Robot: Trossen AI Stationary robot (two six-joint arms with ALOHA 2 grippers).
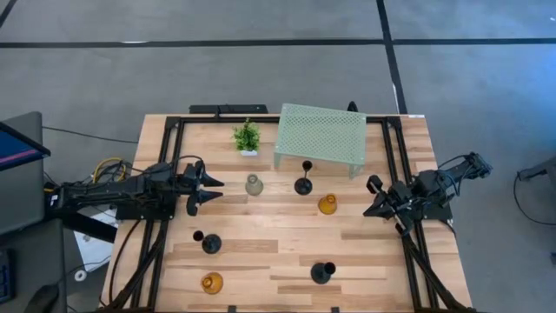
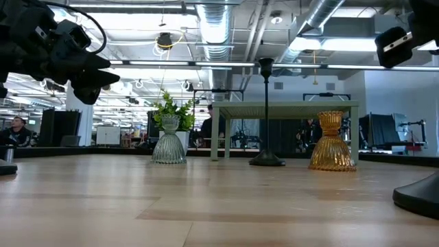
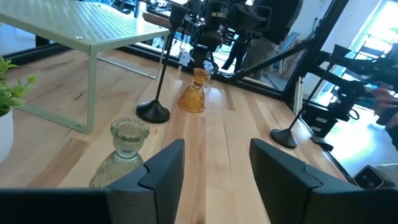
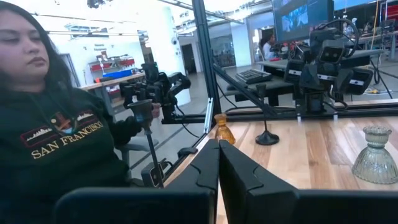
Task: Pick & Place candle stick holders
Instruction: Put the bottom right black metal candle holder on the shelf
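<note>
Your left tool (image 1: 211,190) hovers above the wooden counter (image 1: 278,248) with fingers spread and nothing between them, pointed at the squat clear-grey glass candle holder (image 1: 254,185) just beside it. Judgement: the approach step has yet to begin; next, advance and descend until the fingers straddle that holder's neck, then clench. Your right tool (image 1: 375,197), fingers pressed together and empty, waits near the squat amber glass holder (image 1: 327,204). A person's dark sweatshirt (image 4: 59,149) reads "SAN FRANCISCO".
</note>
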